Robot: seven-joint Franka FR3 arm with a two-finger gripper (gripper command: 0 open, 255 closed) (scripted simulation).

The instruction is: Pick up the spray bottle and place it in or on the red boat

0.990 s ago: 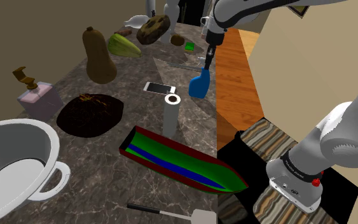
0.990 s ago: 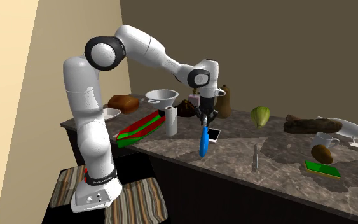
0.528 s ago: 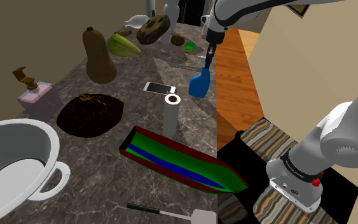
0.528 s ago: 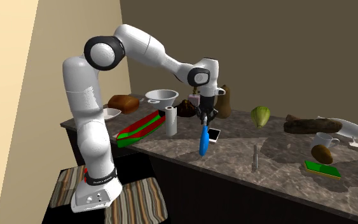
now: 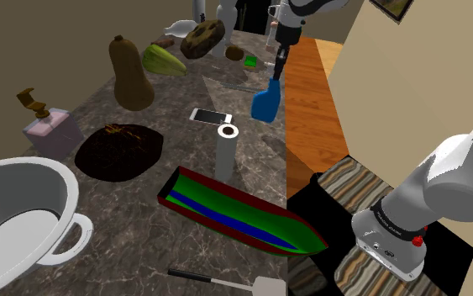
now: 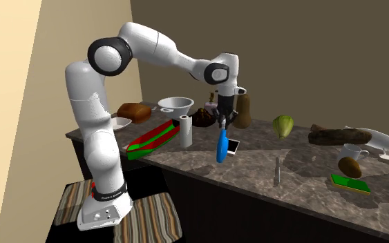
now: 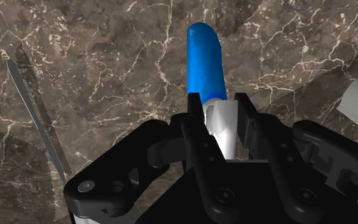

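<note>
The spray bottle (image 5: 265, 103) is bright blue with a white neck. The boat (image 5: 243, 214) is red outside, striped green and blue within. The table (image 5: 125, 220) is dark brown marble, veined white. At three o'clock from the boat, a rug (image 5: 344, 189) is striped brown, cream and black.

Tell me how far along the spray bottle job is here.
Done: the pincer is shut on the blue spray bottle, clasping its white neck. In hand: the bottle hangs roughly upright from it, seemingly just off the marble counter. Left: carrying it past the white roll to the red boat, then releasing.
</note>
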